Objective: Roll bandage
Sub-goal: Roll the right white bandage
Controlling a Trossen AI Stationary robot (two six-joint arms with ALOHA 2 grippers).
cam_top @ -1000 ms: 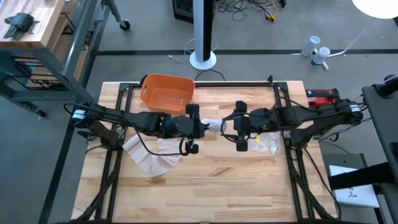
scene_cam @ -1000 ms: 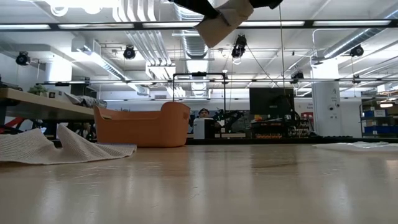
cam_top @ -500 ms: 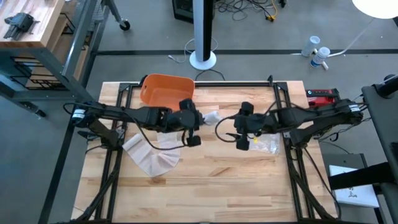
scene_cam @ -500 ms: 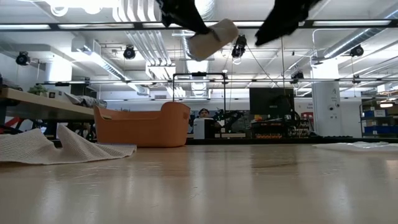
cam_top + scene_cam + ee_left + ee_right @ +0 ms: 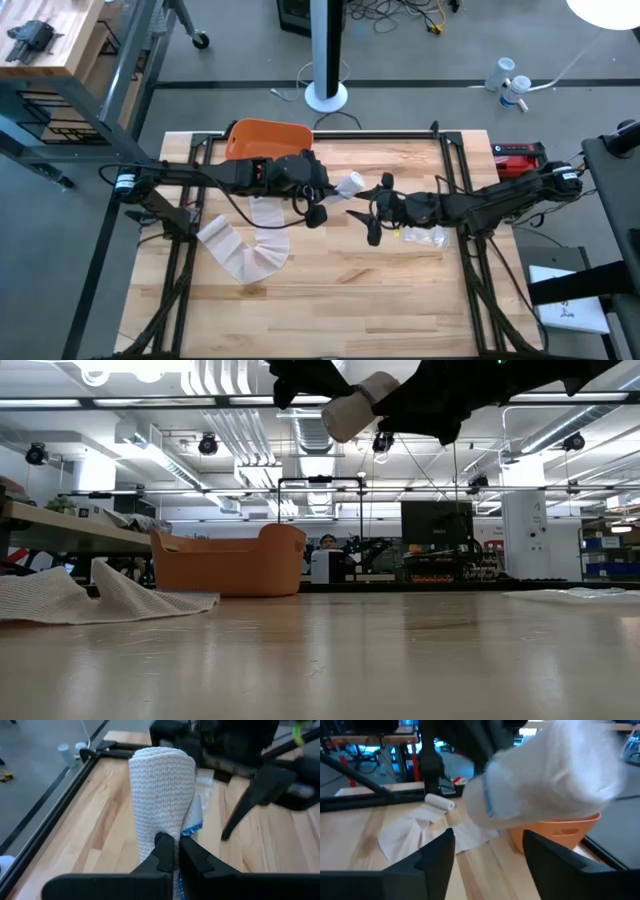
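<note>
L gripper (image 5: 172, 851) is clamped on the rolled bandage (image 5: 162, 800), held up in the air over the bench (image 5: 330, 290) middle, nearer the far edge, w/ roll end towards the R arm. R gripper (image 5: 487, 850) has fingers spread wide, holding nothing, just beside the roll. Loose mesh bandage (image 5: 240, 248) lies flat near the bench's left edge. Orange bin (image 5: 262, 140) sits at far-left corner. Clear wrapper (image 5: 428, 236) lies under R arm

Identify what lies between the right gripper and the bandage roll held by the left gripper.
Nothing: in the high view only bare table shows between the right gripper and the bandage roll.
</note>
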